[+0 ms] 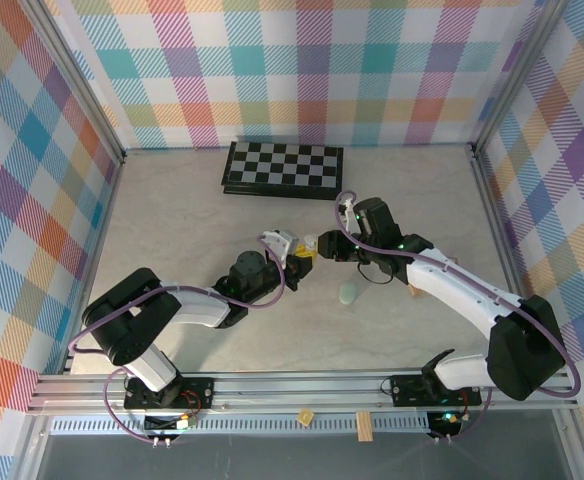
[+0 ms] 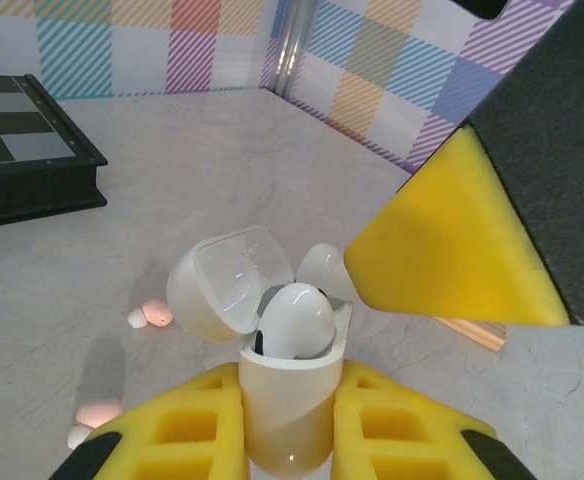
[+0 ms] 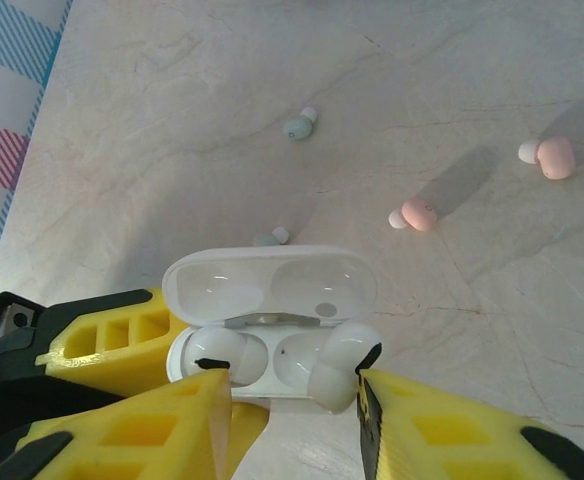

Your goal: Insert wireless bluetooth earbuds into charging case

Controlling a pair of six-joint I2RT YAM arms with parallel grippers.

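Gripping the white charging case [image 2: 287, 400] by its lower body with the left end effector [image 2: 287, 440], yellow fingers pressed tight to both sides, near the middle of the surface [image 1: 172, 220]. Held upright and standing open, with the lid [image 3: 270, 283] tipped back on its hinge. Seated in the left well: the first white earbud [image 3: 215, 350]. Tilted at the right well and not fully down: the second white earbud [image 3: 340, 368], touching one fingertip of the right end effector [image 3: 292, 385]. Hovering right over the open case with that end effector, parted moderately, wider than the earbud and not clamped on it. Lying loose on the surface beyond the case: the near pink earbud [image 3: 417, 214] and the far pink earbud [image 3: 552, 157], apart from each other; the near green earbud [image 3: 269, 237], just behind the lid and partly hidden by it; the far green earbud [image 3: 297, 126], farther off. Resting alone just beside the two end effectors: a pale green pebble-shaped case [image 1: 348, 293], closed as far as can be told. Against the back wall: a folded chessboard [image 1: 283, 167].
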